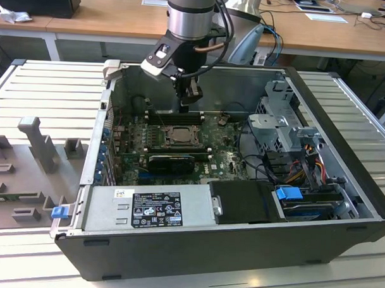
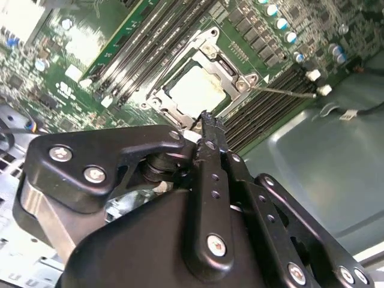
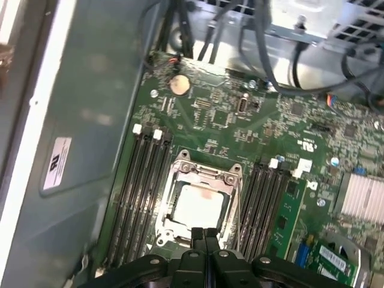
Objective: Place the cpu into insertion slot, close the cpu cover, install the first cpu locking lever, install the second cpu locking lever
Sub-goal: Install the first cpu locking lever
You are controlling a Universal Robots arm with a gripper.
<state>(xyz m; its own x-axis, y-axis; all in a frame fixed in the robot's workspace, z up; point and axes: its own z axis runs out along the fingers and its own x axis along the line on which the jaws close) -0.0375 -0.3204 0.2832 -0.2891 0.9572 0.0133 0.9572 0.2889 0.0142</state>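
The cpu (image 3: 198, 204) lies in the insertion slot (image 3: 163, 223) on the green board, its pale face up. The cpu cover (image 3: 207, 172), a grey metal frame, seems to lie flat around the chip. In the second wrist view the cpu (image 2: 195, 90) shows just beyond my fingertips, and a thin metal lever rod (image 2: 282, 91) sticks out from the socket's corner over the memory slots. My gripper (image 3: 204, 233) hangs a little above the socket's edge, shut with nothing in it. In the exterior view the gripper (image 1: 189, 106) is over the socket (image 1: 178, 136).
Black memory slots (image 3: 141, 180) flank the socket on both sides. An open computer case (image 1: 344, 143) encloses the board, with a power supply (image 1: 152, 209) at the front, a drive cage and cables (image 1: 288, 135) on the exterior view's right, and a black card (image 1: 171, 161) before the socket.
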